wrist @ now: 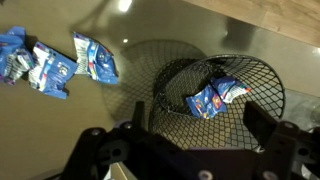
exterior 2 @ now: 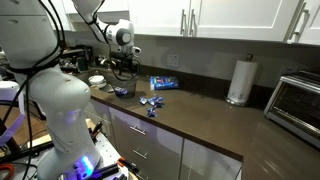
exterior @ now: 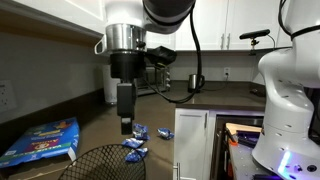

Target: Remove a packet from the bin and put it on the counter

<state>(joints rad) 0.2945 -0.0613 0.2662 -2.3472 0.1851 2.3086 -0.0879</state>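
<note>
The bin point(wrist: 262, 78) is a round black wire-mesh basket on the dark counter point(wrist: 200, 30). Two small blue packets point(wrist: 215, 97) lie inside it. My gripper point(wrist: 200, 125) is open and empty. It hangs above the bin, with one finger over the near rim and the other over the mesh. In both exterior views the gripper point(exterior: 125, 126) point(exterior 2: 122, 72) points down over the bin point(exterior: 105, 162) point(exterior 2: 122, 92). Four blue packets point(wrist: 95, 58) lie on the counter beside the bin, and they also show in an exterior view point(exterior: 136, 146).
A large blue box point(exterior: 40, 140) point(exterior 2: 164, 82) lies flat on the counter. A paper towel roll point(exterior 2: 238, 80) and a toaster oven point(exterior 2: 298, 100) stand farther along. A kettle point(exterior: 158, 68) is at the back wall. The robot's white base point(exterior: 285, 100) stands by the counter's edge.
</note>
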